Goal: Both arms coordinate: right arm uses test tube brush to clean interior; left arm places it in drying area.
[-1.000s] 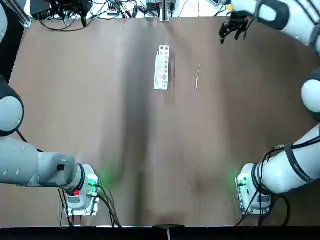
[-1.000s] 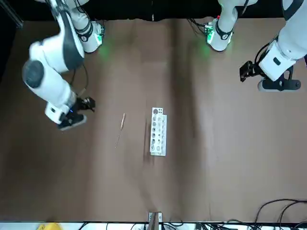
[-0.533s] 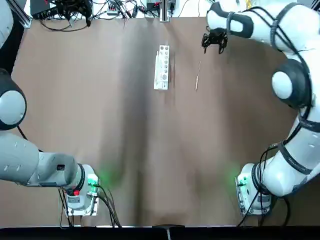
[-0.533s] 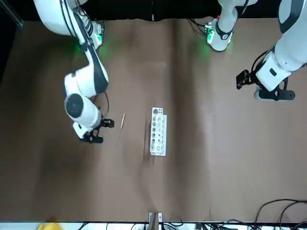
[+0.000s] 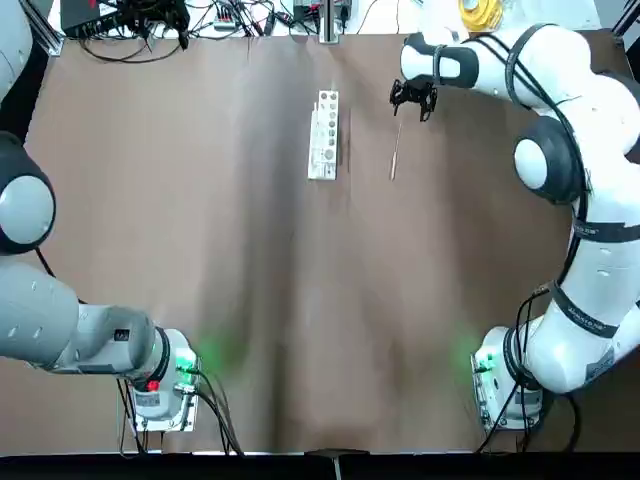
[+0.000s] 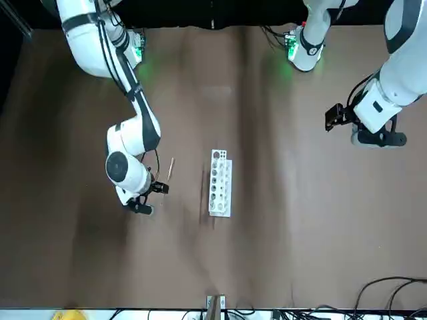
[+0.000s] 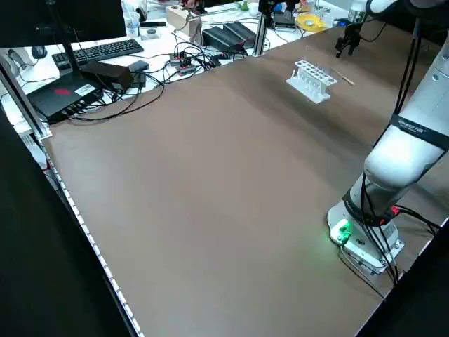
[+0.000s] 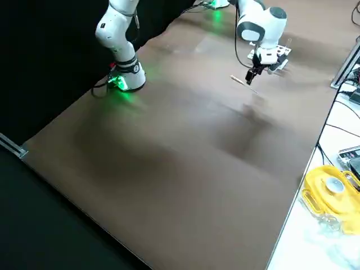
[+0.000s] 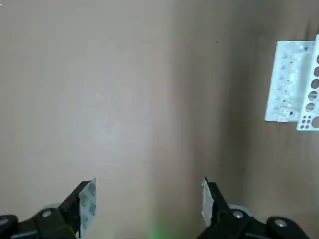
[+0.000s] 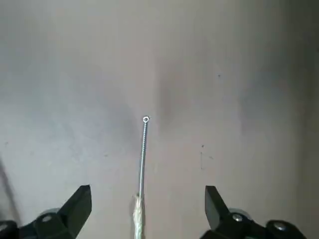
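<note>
Your right arm's dark two-finger gripper [image 5: 412,100] hangs over the far end of the thin, straight, straw-coloured test tube brush [image 5: 396,152], which lies flat on the brown tabletop [image 5: 300,300]. In the right wrist view the fingers [image 10: 77,204] are spread wide and empty, and the wire stem with its small end loop runs out from midway between them, so the brush is lined up for a straight descent and a pinch across the stem. The small white oblong drying rack with round holes [image 5: 323,135] stands just beside the brush, off to one side of these fingers, close enough that the descent looks to need care. Your left arm's black gripper [image 6: 343,117] is held well back from the rack, apparently waiting its turn; its fingers [image 9: 84,201] are also released and hold nothing, with the rack showing far beyond them. No test tube is discernible in any view.
</note>
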{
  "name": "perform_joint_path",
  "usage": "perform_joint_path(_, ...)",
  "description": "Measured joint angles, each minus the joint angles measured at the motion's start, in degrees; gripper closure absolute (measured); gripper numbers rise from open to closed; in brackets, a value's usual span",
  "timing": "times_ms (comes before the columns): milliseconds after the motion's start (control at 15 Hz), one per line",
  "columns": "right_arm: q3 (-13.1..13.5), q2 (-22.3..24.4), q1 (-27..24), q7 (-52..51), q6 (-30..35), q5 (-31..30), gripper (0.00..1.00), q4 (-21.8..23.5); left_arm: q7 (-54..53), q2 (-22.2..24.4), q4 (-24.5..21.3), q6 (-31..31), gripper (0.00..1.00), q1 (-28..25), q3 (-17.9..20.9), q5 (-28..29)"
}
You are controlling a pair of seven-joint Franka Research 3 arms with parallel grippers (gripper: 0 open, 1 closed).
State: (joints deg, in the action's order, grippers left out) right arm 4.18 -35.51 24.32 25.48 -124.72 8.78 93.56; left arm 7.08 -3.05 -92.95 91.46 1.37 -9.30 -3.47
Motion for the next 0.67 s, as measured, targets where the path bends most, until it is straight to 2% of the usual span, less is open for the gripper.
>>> perform_joint_path(333,-0.2,-4.5,0.6,0.1,-5.7,0.6,0.01,0.0,-0.2,-2.3,-0.1,1.7,0.00,2.2,-0.7,0.0)
perform_joint_path(400,-0.2,-5.8,1.1,0.7,-6.2,0.8,0.05,-0.1,-0.2,-2.6,0.0,1.8,0.00,3.0,-0.8,0.0)
perform_joint_path(533,-0.2,-6.7,1.7,0.8,-6.3,0.8,0.07,-0.1,-0.2,-2.5,0.1,1.8,0.00,3.1,-0.8,0.0)
perform_joint_path(600,-0.2,-7.0,2.2,0.9,-6.3,0.8,0.12,-0.1,-0.3,-2.5,0.3,1.8,0.00,3.0,-0.9,0.0)
perform_joint_path(667,-0.2,-7.2,2.7,0.9,-6.3,0.8,0.12,-0.1,-0.4,-2.4,0.7,1.8,0.00,3.0,-1.1,0.0)
